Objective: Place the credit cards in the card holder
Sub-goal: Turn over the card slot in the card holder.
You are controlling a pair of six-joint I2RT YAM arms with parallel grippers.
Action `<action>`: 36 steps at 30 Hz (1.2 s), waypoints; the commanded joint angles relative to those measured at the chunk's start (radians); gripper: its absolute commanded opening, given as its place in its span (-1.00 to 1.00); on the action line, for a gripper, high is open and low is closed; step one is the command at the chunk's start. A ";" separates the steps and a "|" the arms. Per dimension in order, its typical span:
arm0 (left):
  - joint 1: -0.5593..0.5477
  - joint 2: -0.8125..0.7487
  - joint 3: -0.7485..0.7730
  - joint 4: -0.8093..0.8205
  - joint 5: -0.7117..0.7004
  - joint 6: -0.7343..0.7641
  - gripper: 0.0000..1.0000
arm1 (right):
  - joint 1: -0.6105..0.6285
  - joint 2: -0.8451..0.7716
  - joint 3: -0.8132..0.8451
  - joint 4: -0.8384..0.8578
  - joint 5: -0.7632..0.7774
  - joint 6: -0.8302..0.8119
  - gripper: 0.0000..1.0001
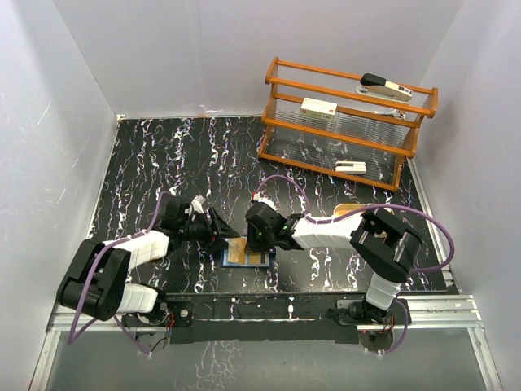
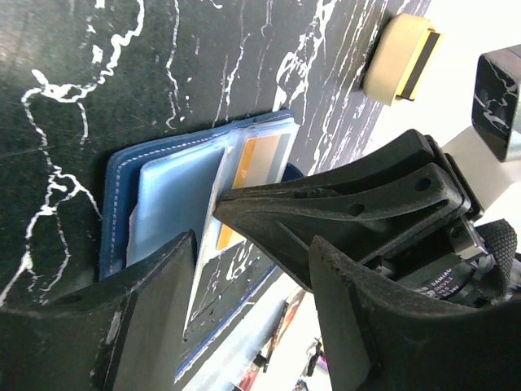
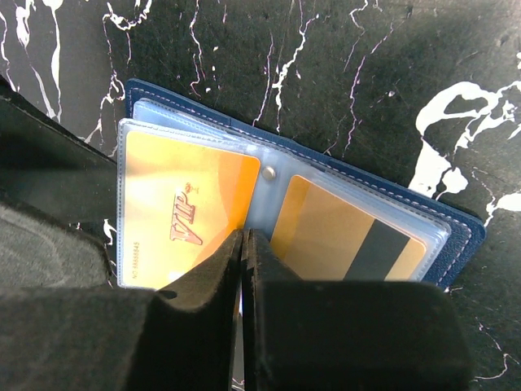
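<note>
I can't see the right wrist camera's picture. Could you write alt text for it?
An open navy card holder lies on a black marbled table, its clear sleeves showing an orange VIP card and an orange card with a dark stripe. The right gripper, shut, points at the fold between them.

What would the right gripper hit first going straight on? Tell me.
The open card holder, right at the fold between the VIP card and the striped card. The shut right gripper may be touching it; depth is unclear.
</note>
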 commanded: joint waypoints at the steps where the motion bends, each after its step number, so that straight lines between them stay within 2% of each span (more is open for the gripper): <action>1: -0.020 -0.045 0.024 0.008 0.042 -0.031 0.11 | 0.007 0.021 -0.040 -0.008 0.003 -0.012 -0.89; 6: -0.043 -0.059 0.028 0.032 0.044 -0.066 0.12 | 0.007 -0.030 -0.049 -0.007 0.024 -0.047 -0.70; 14: -0.115 -0.066 0.014 0.121 0.015 -0.159 0.13 | 0.007 -0.051 -0.080 0.038 0.021 -0.045 -0.62; 21: -0.158 -0.061 0.025 0.113 -0.033 -0.160 0.15 | 0.007 -0.127 -0.087 -0.001 0.083 -0.058 -0.45; 28: -0.184 -0.057 0.038 0.107 -0.069 -0.167 0.15 | 0.007 -0.222 -0.096 -0.114 0.174 -0.071 -0.36; 36: -0.224 -0.018 0.034 0.175 -0.079 -0.200 0.15 | 0.004 -0.317 -0.091 -0.276 0.316 -0.059 -0.32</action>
